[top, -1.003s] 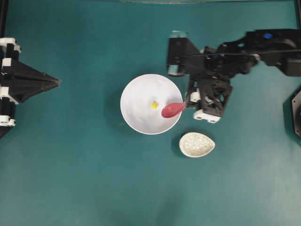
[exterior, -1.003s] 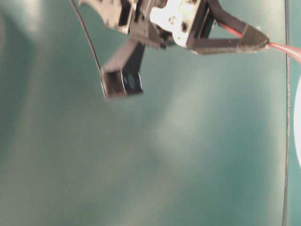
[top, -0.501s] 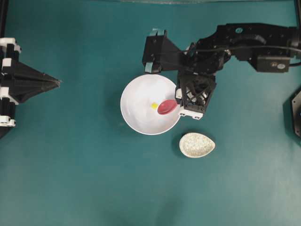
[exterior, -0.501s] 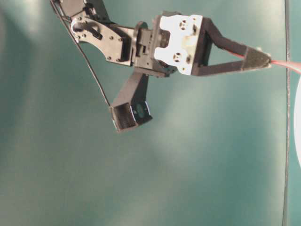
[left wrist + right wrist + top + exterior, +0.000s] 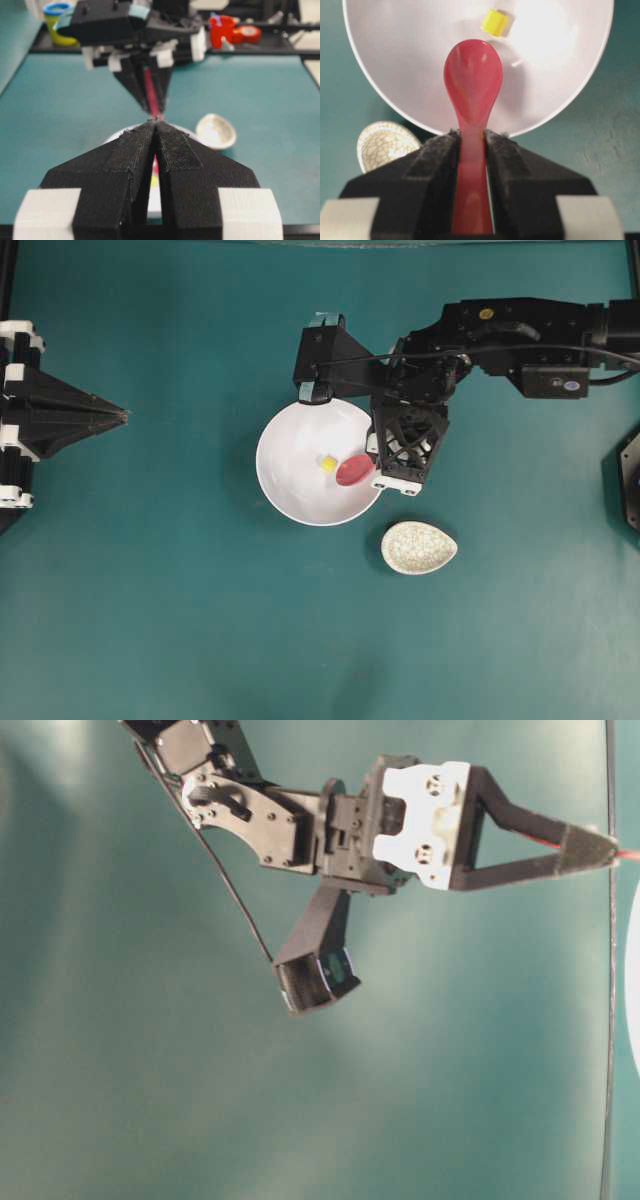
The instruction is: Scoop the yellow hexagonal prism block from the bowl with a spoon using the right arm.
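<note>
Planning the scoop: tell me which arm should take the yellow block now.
Right. The right gripper is shut on the spoon, whose scoop sits inside the bowl beside the yellow block. The left gripper is shut, empty, and far off.

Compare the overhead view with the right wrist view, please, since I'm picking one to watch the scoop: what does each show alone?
Overhead only: the parked left gripper, much of the right arm and the full bowl.

Right wrist only: the right gripper shut on the spoon handle.

Both: the spoon's scoop in the bowl beside the yellow block, and the spoon rest outside.
</note>
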Controlling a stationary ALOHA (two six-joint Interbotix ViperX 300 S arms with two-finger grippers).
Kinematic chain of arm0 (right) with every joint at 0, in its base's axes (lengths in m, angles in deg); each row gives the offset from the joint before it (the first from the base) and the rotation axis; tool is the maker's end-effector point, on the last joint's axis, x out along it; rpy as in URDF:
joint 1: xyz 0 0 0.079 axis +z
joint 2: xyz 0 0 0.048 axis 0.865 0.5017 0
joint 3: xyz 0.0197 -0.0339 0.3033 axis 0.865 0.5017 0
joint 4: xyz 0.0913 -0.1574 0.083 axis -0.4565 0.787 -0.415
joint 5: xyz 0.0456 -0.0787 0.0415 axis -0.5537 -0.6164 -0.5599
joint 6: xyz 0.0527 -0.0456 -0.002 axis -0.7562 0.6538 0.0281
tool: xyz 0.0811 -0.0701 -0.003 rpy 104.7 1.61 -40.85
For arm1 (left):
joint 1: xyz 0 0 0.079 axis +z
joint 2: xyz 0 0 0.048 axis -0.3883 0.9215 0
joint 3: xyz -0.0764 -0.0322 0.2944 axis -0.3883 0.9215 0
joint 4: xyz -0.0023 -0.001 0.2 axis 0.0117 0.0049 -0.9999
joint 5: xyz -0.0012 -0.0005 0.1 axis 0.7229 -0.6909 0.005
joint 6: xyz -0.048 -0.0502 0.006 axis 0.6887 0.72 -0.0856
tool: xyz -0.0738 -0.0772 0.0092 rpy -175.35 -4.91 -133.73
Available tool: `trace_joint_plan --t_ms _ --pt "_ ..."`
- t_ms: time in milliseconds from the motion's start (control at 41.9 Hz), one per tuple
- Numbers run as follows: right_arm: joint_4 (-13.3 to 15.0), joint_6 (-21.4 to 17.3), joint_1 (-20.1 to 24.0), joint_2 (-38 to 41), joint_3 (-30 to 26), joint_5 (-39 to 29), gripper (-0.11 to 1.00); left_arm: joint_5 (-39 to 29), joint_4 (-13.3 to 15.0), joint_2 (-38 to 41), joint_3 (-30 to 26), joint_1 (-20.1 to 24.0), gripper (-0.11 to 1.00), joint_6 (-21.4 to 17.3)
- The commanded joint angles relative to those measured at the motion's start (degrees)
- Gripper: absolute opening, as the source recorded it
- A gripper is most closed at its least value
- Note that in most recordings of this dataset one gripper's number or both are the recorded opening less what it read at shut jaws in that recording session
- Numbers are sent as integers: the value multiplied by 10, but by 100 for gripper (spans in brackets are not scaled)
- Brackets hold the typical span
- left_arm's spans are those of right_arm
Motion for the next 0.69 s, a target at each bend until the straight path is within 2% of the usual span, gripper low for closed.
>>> trace_joint_plan --t_ms 0,669 --pt "0 2 2 -5 -11 11 23 3 -1 4 -10 1 0 1" --pt "0 6 3 8 4 134 23 2 -1 4 -9 1 0 1"
